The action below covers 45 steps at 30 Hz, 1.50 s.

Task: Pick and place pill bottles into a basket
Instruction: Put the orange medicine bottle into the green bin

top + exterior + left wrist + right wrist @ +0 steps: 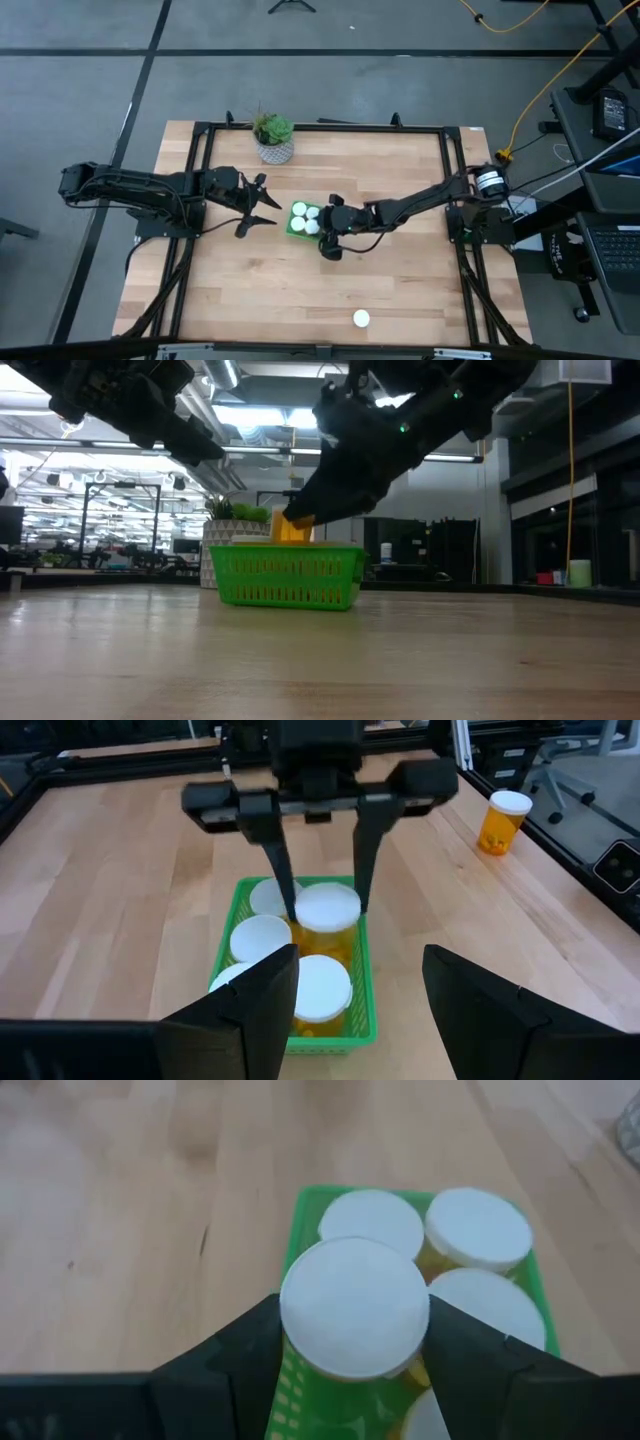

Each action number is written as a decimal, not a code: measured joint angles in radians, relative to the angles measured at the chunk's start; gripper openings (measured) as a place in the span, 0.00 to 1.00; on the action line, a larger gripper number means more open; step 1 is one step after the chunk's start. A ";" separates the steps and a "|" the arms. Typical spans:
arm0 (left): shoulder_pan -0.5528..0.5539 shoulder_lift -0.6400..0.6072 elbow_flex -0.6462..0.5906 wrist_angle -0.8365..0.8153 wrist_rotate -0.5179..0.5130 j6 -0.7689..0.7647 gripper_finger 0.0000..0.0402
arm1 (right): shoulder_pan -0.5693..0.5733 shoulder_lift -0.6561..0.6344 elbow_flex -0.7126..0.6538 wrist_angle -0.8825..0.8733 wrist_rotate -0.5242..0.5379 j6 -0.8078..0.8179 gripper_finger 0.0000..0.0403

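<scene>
The green basket [291,229] stands at the table's middle with several white-capped orange pill bottles [260,936] upright in it. My right gripper [352,1308] is shut on one more bottle [327,910] over the basket's right side; the low view shows its orange body [291,528] above the rim [290,550]. My left gripper [270,210] hovers open and empty just left of the basket, its fingers [262,1003] pointing at it. One bottle [361,319] stands alone near the table's front edge and also shows in the left wrist view [503,820]. My right gripper pinches the bottle between its two fingers [281,860], one on each side of the white cap [298,1318]. The fingers come from above, slanting down from the table's right. The bottle is upright over the basket; whether its bottom rests inside is hidden by the basket wall.
A potted plant [273,140] in a white-patterned pot stands at the table's far edge behind the basket. Bare wood lies between the basket and the loose bottle at the front.
</scene>
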 joint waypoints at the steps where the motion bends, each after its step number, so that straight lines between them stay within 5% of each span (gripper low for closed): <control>1: 0.000 0.000 0.000 -0.001 0.000 0.000 0.52 | 0.000 0.009 0.000 0.003 0.000 -0.001 0.53; 45: 0.000 0.000 0.000 -0.013 0.000 0.000 0.52 | -0.007 0.020 0.001 -0.015 -0.019 -0.021 0.53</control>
